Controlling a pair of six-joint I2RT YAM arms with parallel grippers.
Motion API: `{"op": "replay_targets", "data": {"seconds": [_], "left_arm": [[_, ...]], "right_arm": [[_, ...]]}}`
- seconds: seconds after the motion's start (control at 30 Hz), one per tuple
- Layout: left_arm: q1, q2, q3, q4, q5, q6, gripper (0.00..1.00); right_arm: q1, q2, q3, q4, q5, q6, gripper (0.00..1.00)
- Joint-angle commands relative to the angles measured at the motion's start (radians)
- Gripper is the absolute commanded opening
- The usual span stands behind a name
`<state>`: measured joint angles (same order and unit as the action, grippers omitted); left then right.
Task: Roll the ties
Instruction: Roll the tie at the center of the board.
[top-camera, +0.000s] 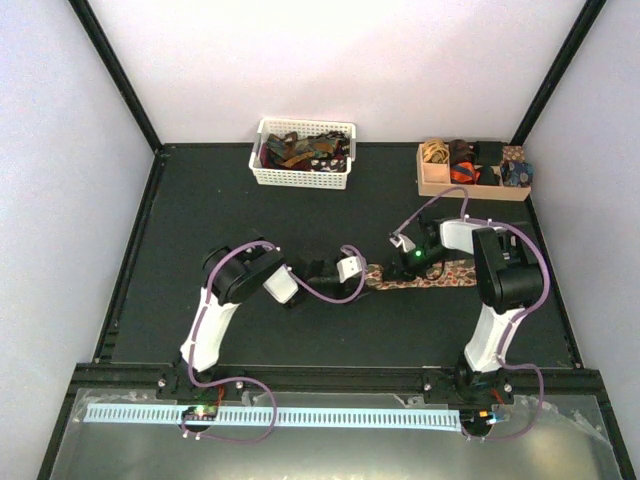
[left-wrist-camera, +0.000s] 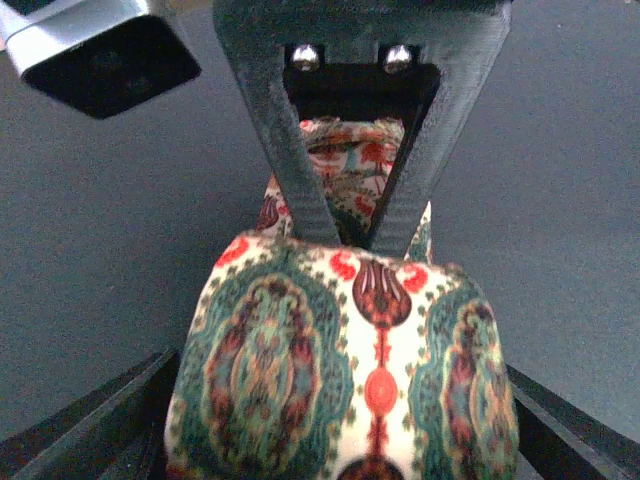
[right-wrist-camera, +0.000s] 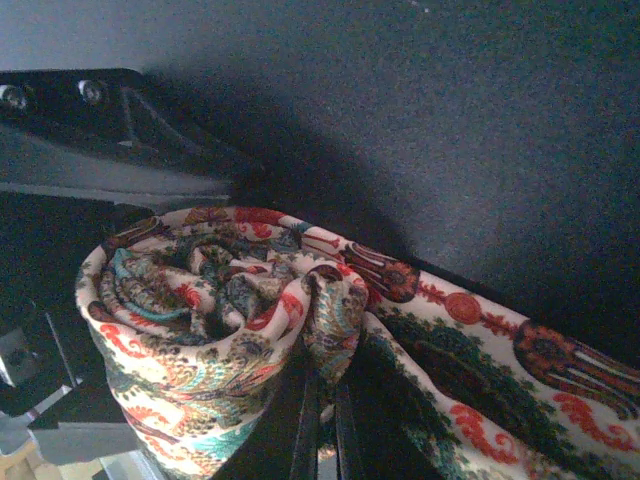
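Note:
A floral tie, cream with red and green print, lies flat on the dark table, its left end wound into a roll. My right gripper is shut on a fold of fabric at the roll's edge, and the tie's tail runs off to the right. In the left wrist view the roll fills the space between my left gripper's wide-apart fingers, which stand open on either side of it. The right gripper's black fingers pinch the fabric just behind the roll. In the top view both grippers, left and right, meet at the tie's left end.
A white slatted basket with several loose ties stands at the back centre. A tan wooden compartment box holding rolled ties sits at the back right. The black frame rail runs along the table's near edge.

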<state>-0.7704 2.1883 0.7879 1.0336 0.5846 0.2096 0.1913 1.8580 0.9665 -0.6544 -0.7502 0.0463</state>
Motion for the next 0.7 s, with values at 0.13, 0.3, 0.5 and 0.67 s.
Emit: {"op": "replay_targets", "data": {"seconds": [0.13,0.3,0.5,0.67], "left_arm": [[-0.029,0.043,0.050,-0.047,0.006,0.030,0.60],[-0.017,-0.084,-0.009,-0.245,-0.043,0.126,0.43],[0.005,-0.158,-0.035,-0.510,-0.115,0.187,0.40],[0.008,-0.131,0.022,-0.641,-0.160,0.173,0.42]], "right_arm": [[0.026,0.097,0.007,0.025,0.079,0.012,0.01],[0.052,0.108,0.011,0.084,-0.004,0.044,0.04],[0.015,-0.006,0.011,0.053,-0.049,-0.030,0.29],[0.013,-0.102,-0.022,0.090,-0.137,-0.002,0.52]]}}
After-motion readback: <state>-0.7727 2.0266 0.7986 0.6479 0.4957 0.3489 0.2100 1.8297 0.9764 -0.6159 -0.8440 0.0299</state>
